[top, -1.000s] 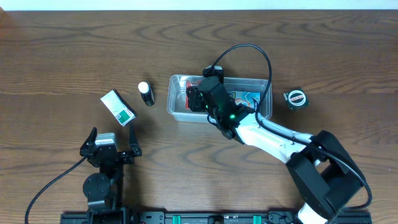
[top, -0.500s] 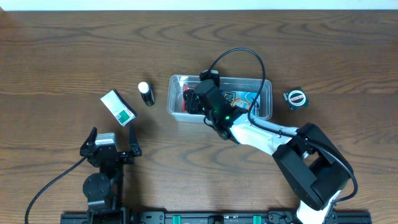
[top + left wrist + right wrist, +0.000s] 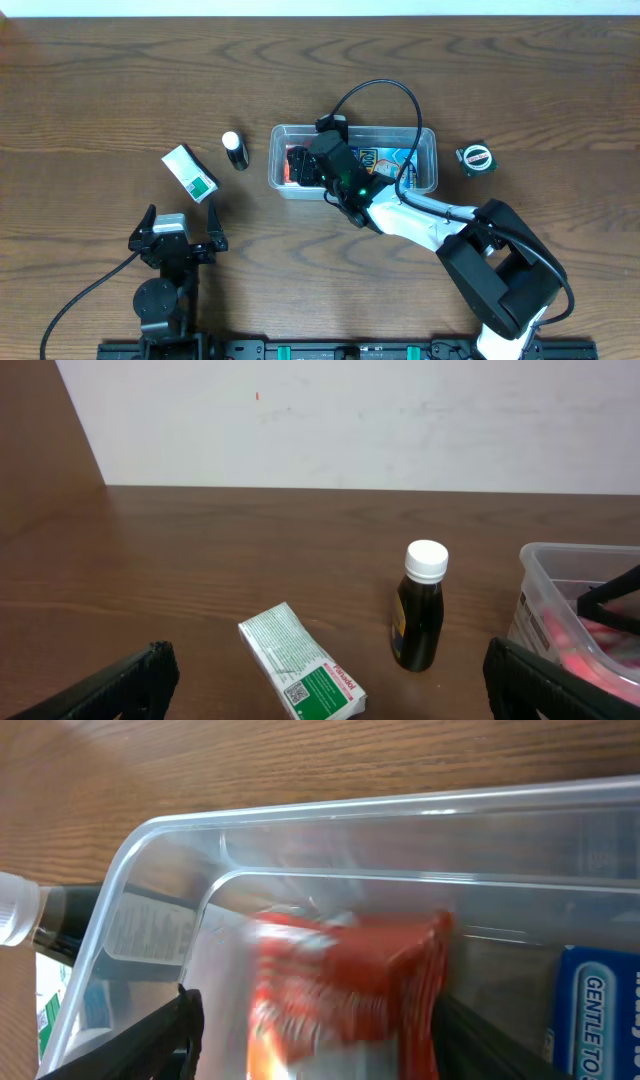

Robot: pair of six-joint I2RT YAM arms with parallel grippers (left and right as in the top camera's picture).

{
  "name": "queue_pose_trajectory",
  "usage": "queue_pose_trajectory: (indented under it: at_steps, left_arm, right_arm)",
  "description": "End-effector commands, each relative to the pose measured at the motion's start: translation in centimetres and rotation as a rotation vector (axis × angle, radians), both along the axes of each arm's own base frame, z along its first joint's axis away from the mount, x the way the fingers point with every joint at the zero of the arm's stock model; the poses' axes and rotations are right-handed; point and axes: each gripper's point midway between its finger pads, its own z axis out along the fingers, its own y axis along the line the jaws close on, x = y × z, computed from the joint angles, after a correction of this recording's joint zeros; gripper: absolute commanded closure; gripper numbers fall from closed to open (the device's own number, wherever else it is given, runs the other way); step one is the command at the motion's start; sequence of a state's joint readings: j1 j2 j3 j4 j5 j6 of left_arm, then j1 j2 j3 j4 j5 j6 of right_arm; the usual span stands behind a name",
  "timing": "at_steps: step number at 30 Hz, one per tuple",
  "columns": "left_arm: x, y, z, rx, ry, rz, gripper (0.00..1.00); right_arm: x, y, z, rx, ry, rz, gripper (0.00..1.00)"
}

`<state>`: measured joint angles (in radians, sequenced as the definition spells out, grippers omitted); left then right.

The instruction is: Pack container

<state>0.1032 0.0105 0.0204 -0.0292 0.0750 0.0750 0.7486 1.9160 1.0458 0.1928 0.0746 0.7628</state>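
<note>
Plastic, clear and thin-walled, forms the container (image 3: 432,165), which sits near the centre of the desk (image 3: 100,80) in the overhead view. The right claw (image 3: 318,1012) is lowered into its 9 o'clock end. The jaws stand spread on either side of a red packet (image 3: 345,985). There is a visible gap at one finger, while the other finger lies at the packet's edge. The packet is blurred, so you cannot confirm that it lies flat on the floor of the tub. A blue packet (image 3: 600,1010) occupies the 3 o'clock part of the container.

Hazards to expect from this position:

1. Packet drag-out. If the finger at the packet's edge is in contact with the wrapper, a straight lift may carry the packet up with it. Confirm clearance on both sides before you raise the arm.
2. Container shift. The tub looks light, and a finger catching the rim or the 9 o'clock wall may slide it.
3. Bottle topple. A dark bottle (image 3: 236,151) with a white cap stands upright near the container at its 9 o'clock. A shoved tub could knock it over.
4. Overcrowding. A packet resting on edge would leave less room for the bottle, the green-and-white carton (image 3: 190,172) at the bottle's 8 o'clock, and the tape measure (image 3: 476,158) at the container's 3 o'clock.

The left claw (image 3: 345,685) is fully spread and empty, well apart from the container.
</note>
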Motion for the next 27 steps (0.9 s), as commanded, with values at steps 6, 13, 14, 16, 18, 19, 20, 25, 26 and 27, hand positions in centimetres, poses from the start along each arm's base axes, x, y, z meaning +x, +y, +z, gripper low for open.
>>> queue_pose_trajectory:
  at_steps: [6,13,14,16,18,19,20,25,26,27]
  left_arm:
    - [-0.1,-0.1,-1.5,-0.015,0.044,-0.005,0.02]
    - [-0.1,-0.1,-1.5,-0.015,0.044,-0.005,0.02]
    - [-0.1,-0.1,-1.5,-0.015,0.044,-0.005,0.02]
    - [-0.1,-0.1,-1.5,-0.015,0.044,-0.005,0.02]
    - [-0.1,-0.1,-1.5,-0.015,0.044,-0.005,0.02]
    - [-0.1,-0.1,-1.5,-0.015,0.044,-0.005,0.02]
    - [-0.1,-0.1,-1.5,-0.015,0.044,-0.005,0.02]
    - [-0.1,-0.1,-1.5,-0.015,0.044,-0.005,0.02]
    - [-0.1,-0.1,-1.5,-0.015,0.044,-0.005,0.02]
    - [-0.1,-0.1,-1.5,-0.015,0.044,-0.005,0.02]
  right_arm:
    - [-0.2,0.9,0.2,0.024,-0.009,0.016,0.32]
    - [-0.5,1.9,0.7,0.032,-0.031,0.092,0.41]
    - [-0.6,1.8,0.6,0.019,-0.031,0.1,0.43]
    - [-0.8,1.5,0.1,0.002,-0.018,0.1,0.47]
    - [-0.8,1.0,-0.4,-0.015,0.002,0.094,0.52]
    - [-0.8,0.7,-0.5,-0.021,0.008,0.089,0.55]
    - [-0.7,0.5,-0.7,-0.025,0.014,0.085,0.59]
    - [-0.4,-0.7,-1.2,-0.044,0.038,0.063,0.6]
    - [-0.3,-0.7,-1.2,-0.045,0.039,0.062,0.59]
    - [-0.3,-0.7,-1.2,-0.045,0.039,0.061,0.58]
